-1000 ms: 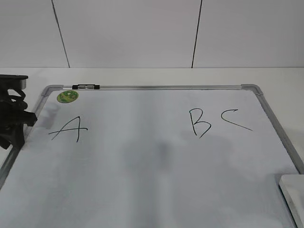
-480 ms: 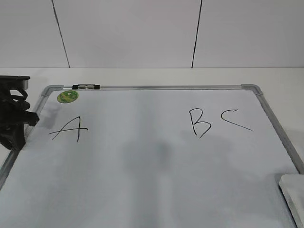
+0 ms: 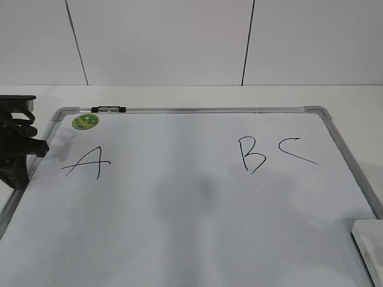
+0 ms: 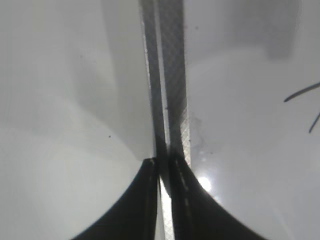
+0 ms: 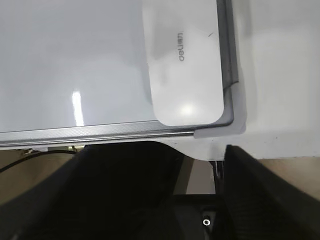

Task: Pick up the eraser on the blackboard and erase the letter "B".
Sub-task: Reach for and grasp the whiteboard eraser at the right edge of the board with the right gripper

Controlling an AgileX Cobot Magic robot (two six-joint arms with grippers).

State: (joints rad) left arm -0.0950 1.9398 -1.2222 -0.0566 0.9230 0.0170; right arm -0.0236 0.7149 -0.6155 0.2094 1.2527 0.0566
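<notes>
The blackboard is a white board in a silver-grey frame, lying flat. The letter "B" is drawn in thin black marker at its upper right, between a slanted "A" and an angular "C". The eraser is a white rounded block lying in the board's near right corner; in the right wrist view its grey lettering shows. My right gripper is open and empty, just off the board's edge, short of the eraser. My left gripper is shut over the board's left frame.
A round green sticker and a small black-and-silver clip sit at the board's far left corner. A white table surrounds the board, with a white panelled wall behind. The table's front edge shows under my right gripper.
My left gripper has closed at the board's left frame. The board, letters and eraser have not moved.
</notes>
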